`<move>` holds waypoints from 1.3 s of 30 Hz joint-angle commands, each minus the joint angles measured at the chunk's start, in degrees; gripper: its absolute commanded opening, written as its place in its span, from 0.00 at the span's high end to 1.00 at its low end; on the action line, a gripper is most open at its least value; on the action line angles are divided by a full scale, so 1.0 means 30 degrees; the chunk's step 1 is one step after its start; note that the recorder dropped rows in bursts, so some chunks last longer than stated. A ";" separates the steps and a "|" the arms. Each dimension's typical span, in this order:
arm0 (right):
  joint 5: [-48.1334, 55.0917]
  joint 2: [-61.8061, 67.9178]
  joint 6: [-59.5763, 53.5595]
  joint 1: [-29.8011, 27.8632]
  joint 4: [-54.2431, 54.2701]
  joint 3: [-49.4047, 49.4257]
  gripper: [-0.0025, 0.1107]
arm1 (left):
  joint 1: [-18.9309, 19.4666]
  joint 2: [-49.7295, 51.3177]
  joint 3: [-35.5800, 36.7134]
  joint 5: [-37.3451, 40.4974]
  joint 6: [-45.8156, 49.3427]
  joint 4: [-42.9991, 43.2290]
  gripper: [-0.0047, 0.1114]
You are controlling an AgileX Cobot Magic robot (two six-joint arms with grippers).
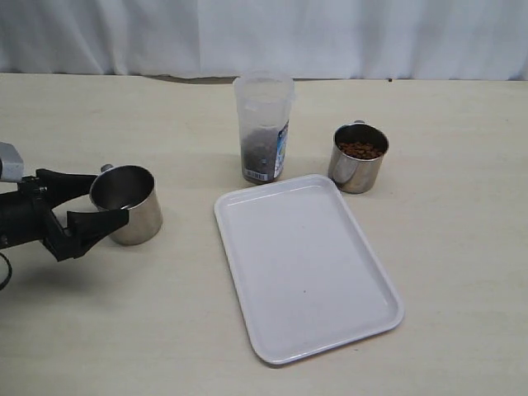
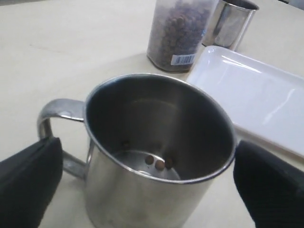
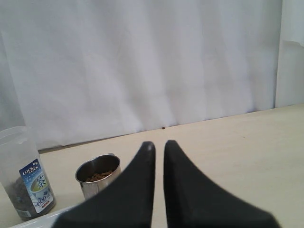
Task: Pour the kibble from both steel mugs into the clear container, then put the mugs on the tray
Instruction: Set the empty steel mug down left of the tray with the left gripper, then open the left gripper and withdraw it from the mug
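with left tool (image 1: pixel 111 198) spread around mug (image 1: pixel 136 216), apparently not touching, right tool (image 3: pixel 155 147) closed empty: may snag handle (image 2: pixel 54 111), tipping mug.

Beige table (image 1: pixel 462 272) under near-empty mug (image 1: pixel 132 210), kibble-filled mug (image 1: pixel 359 163), clear container (image 1: pixel 264 124), white tray (image 1: pixel 307 268).

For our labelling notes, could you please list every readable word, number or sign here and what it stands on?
"600", likely: on the label of the clear container.
Brand line and large character above it: too blurred.
Digits by the barcode: too small.
The steel mugs and tray: none.
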 commanded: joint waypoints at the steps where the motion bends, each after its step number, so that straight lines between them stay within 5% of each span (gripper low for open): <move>1: -0.0041 -0.0064 -0.0098 0.0043 0.0009 0.0075 0.93 | 0.0392 -0.0733 -0.0014 -0.0267 -0.0696 0.0815 0.32; 7: -0.0041 -0.0064 -0.0098 0.0043 0.0009 0.0075 0.93 | 0.0483 -0.1394 -0.0014 -0.0267 -0.0696 0.0835 0.32; 14: -0.0041 -0.0064 -0.0098 0.0043 0.0009 0.0075 0.93 | 0.2070 -0.1912 -0.0014 -0.0267 -0.1796 0.0874 0.32; 24: -0.0041 -0.0064 -0.0098 0.0043 0.0009 0.0075 0.93 | 0.3077 -0.1912 -0.0014 -0.0267 -0.6143 0.0364 0.34; 26: -0.0041 -0.0064 -0.0098 0.0043 0.0009 0.0075 0.93 | 0.3077 -0.2266 -0.0014 -0.0267 -0.7616 0.0364 0.45; 31: -0.0041 -0.0064 -0.0098 0.0043 0.0009 0.0075 0.93 | 0.3526 -0.4567 -0.0014 -0.0267 -1.1107 0.1688 0.94; 36: -0.0041 -0.0064 -0.0098 0.0043 0.0009 0.0075 0.93 | 0.3575 -0.8831 0.2654 -0.0267 -1.1400 -0.0855 0.96; 39: -0.0041 -0.0064 -0.0098 0.0043 0.0009 0.0075 0.93 | 0.3575 -1.4607 0.7850 -0.0267 -0.5979 -0.7776 0.96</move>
